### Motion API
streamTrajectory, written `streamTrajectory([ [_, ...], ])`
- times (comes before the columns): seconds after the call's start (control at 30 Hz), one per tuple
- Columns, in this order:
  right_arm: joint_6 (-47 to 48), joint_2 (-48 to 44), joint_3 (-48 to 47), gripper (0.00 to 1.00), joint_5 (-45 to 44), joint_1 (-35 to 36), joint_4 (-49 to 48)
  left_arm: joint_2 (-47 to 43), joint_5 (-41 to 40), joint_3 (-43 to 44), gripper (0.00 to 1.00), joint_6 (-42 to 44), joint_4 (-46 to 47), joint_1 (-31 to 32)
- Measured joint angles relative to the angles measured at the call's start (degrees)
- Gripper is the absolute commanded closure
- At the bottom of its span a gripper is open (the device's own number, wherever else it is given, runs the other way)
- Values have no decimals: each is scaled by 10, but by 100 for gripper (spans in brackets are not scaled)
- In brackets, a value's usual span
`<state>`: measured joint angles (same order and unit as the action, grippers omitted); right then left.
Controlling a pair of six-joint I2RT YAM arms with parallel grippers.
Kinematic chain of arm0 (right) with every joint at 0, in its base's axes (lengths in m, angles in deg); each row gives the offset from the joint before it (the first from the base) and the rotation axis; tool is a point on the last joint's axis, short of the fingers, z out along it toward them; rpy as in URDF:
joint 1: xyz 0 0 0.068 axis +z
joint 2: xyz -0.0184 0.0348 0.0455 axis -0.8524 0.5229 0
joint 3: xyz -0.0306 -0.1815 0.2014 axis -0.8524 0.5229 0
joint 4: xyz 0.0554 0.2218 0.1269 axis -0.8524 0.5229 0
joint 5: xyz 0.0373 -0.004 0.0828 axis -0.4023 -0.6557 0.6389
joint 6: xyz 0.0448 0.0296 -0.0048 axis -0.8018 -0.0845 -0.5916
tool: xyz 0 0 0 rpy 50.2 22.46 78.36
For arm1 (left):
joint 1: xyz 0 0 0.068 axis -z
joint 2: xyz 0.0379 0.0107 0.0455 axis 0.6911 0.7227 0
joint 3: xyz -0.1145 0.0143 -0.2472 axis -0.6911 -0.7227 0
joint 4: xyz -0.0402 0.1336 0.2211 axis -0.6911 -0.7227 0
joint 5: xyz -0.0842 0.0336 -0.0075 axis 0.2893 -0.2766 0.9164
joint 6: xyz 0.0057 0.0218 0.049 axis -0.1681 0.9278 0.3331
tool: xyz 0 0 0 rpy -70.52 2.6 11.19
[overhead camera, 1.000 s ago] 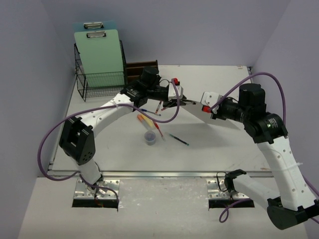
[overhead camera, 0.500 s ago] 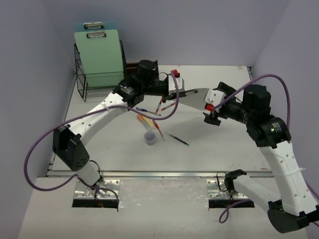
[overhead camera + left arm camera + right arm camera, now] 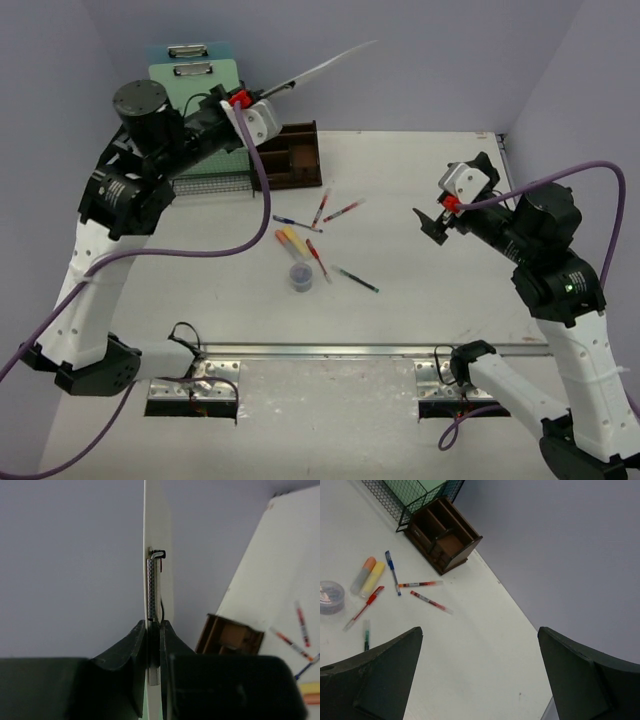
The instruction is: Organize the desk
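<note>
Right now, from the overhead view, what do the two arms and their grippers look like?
The left arm and right arm are white shells dotted with small holes, joined by black cylindrical joints. A purple cable loops along each. The left gripper and right gripper have white bodies with a red tab and dark tapered fingers.

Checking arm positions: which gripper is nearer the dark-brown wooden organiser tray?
Left. The left gripper, shut on a thin white clipboard, is raised just left of the tray; the right gripper hangs open far to its right.
</note>
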<state>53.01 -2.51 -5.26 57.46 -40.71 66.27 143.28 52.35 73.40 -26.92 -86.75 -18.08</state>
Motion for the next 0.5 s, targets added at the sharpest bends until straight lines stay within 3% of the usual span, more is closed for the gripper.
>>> streamTrajectory([
  [0.27, -38, 5, 50, 1, -5, 0, -16, -56, -108, -66, 100, 138, -80, -95],
  [0.5, -50, 12, 99, 1, -6, 0, -30, -27, -86, -73, 100, 236, -178, -180],
])
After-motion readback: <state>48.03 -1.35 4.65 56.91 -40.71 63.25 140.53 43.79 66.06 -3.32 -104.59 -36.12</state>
